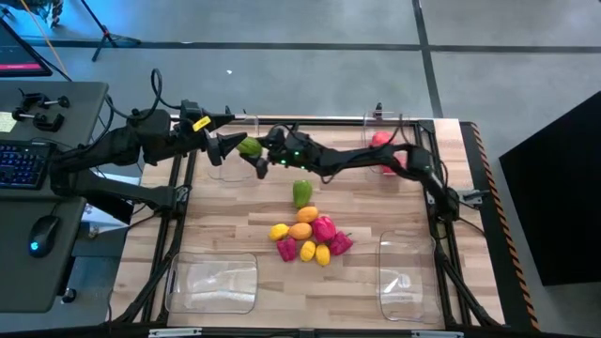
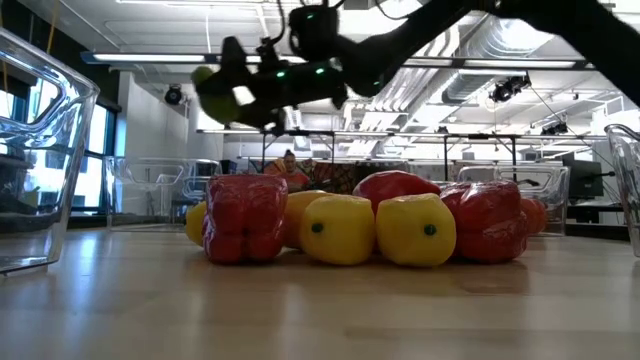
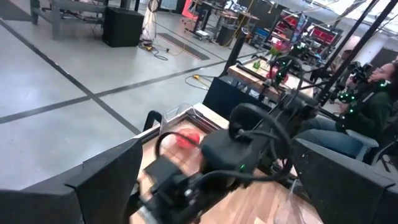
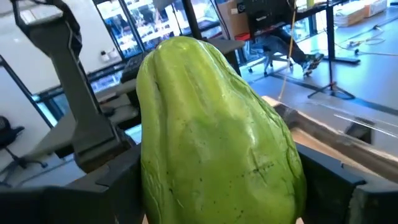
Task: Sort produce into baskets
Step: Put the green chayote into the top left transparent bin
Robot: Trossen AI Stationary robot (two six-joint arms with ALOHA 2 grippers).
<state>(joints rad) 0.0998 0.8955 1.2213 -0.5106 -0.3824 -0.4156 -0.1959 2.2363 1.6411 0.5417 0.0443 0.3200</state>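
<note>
- The wooden table (image 1: 235, 225) carried four clear baskets and a central produce pile (image 1: 310, 239).
- The right gripper (image 1: 252, 153) pinched a green chayote-like vegetable (image 4: 211, 124) above the far-left basket (image 1: 225, 160).
- The left gripper (image 1: 218, 148) stood spread beside it.
- The vegetable looked rigid, light and slick; gripping across its broad middle appeared best.

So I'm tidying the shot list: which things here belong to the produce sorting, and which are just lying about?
Part of the job:
- green produce piece between the right gripper fingers
- produce pile
- second green piece
- four clear baskets
- left gripper, open

Lying about:
- keyboard
- mouse
</note>
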